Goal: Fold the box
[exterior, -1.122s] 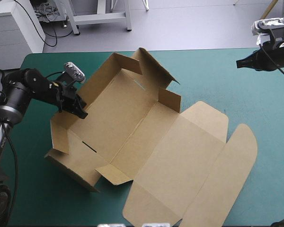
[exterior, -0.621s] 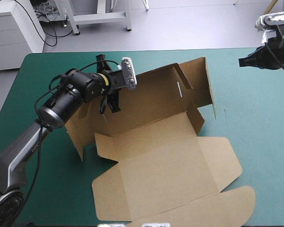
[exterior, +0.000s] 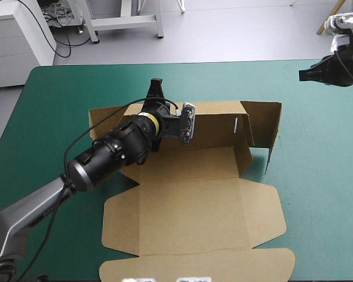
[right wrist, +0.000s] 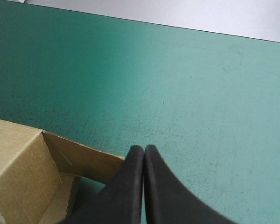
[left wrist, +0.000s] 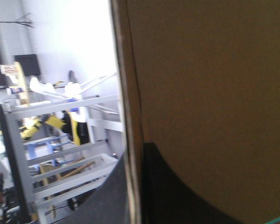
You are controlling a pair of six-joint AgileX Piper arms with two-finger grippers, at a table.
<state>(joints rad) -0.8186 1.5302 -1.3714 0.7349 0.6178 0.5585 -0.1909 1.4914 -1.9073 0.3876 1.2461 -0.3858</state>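
The box is lying in the middle of the teal-green cover, its lid part spreading flat toward the near edge and its long far wall standing up. The left gripper is reaching over the box from the near left and is pinching the top edge of this wall. In the left wrist view the left gripper is showing one black finger on each side of the brown board, almost closed, only the sheet between them. The right gripper is hovering over the far right corner of the cover, well apart from the box, and its fingers are pressing together with nothing in them.

I am judging that the main danger is coming from this single hold. The wall is long and is being gripped at one spot only, so if the arm is pulling too hard, the board may be creasing beside the fingers or slipping out of them, and the wall would be dropping flat. Nothing is pinning the base, so the whole box may be sliding on the cover instead of folding. The end panel at the right is standing loosely, not tucked as far as I can see, and it may be swinging open while the right gripper is too far away to help
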